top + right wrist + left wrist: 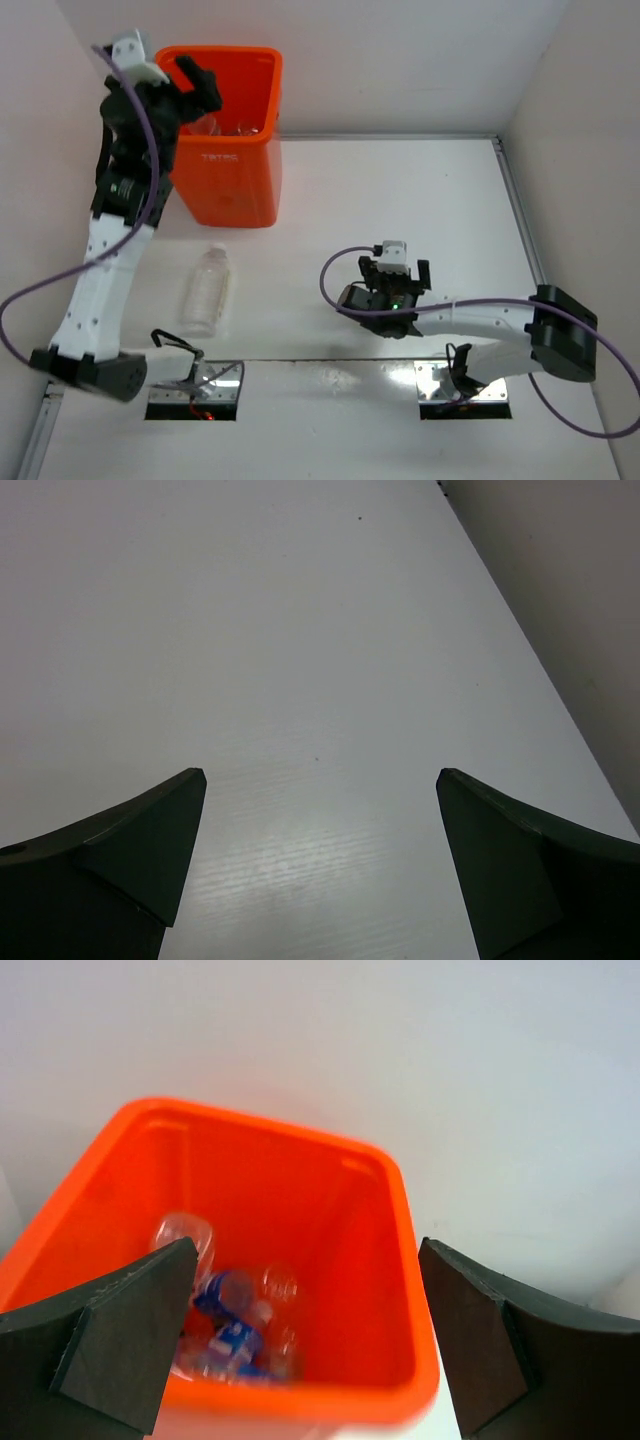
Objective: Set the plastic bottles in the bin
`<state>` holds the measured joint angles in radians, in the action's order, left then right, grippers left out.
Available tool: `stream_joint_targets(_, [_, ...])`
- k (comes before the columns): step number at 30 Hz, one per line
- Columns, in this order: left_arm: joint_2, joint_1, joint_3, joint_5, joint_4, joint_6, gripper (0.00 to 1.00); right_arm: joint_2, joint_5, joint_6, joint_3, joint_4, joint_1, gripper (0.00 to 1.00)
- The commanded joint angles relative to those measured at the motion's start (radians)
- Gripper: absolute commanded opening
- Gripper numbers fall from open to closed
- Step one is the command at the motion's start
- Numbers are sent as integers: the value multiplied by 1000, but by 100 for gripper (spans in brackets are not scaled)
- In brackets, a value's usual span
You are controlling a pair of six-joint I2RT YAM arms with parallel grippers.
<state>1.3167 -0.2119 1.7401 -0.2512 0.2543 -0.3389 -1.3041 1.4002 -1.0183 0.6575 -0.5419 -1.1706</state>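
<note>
The bright orange bin (232,170) stands at the back left of the table. My left gripper (197,80) hangs open and empty over the bin's rim; in the left wrist view (305,1345) it looks down into the bin (370,1260). Several clear bottles (235,1325), some with blue labels, lie at its bottom. One plain clear bottle (206,288) lies on the table in front of the bin, left of centre. My right gripper (397,267) is open and empty, low over bare table in the middle; its wrist view (318,852) shows only white tabletop between the fingers.
White walls close in the table at the back, left and right. A wall edge (540,630) runs along the right in the right wrist view. Two mounting plates (195,395) sit at the near edge by the arm bases.
</note>
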Motion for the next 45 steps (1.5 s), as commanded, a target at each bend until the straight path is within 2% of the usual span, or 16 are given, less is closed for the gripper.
stream_joint_targets(1, [-178, -30, -223, -8, -202, 69, 100, -37, 63, -284, 66, -245, 8, 100])
stream_joint_targets(4, [-260, -61, -267, -8, -86, 144, 100, -87, 83, -368, 90, -326, -14, 100])
stream_joint_targets(8, [-424, -105, -485, 1, -76, 165, 100, -173, 92, -512, 160, -508, -14, 100])
stream_joint_targets(11, [-504, -153, -637, -25, -66, 166, 100, -260, 92, -808, 209, -711, -14, 100])
stream_joint_targets(12, [-516, -176, -666, -37, -38, 156, 100, -286, 92, -985, 220, -866, -14, 100])
stream_joint_targets(15, [-586, -224, -795, -11, -29, 156, 100, -333, 92, -971, 247, -868, -29, 100])
stream_joint_targets(17, [-600, -250, -816, 4, -20, 185, 100, -333, 102, -971, 248, -868, -40, 100])
stream_joint_targets(22, [-680, -311, -893, -132, 5, 284, 100, -261, 92, -1009, 196, -868, -29, 100])
stream_joint_targets(25, [-701, -331, -950, -155, 14, 302, 100, -232, 83, -1020, 186, -868, -9, 100])
stream_joint_targets(31, [-711, -331, -1112, -207, 14, 236, 100, -242, 83, -1020, 186, -868, -9, 100])
stream_joint_targets(34, [-680, -331, -1113, -246, 43, 198, 100, -251, 83, -1020, 186, -868, -9, 100])
stream_joint_targets(39, [-559, -308, -1010, -273, 180, 72, 100, -251, 83, -1020, 195, -868, -9, 100])
stream_joint_targets(45, [-246, -253, -771, -214, 453, -14, 100, -251, 83, -1011, 195, -868, -9, 100])
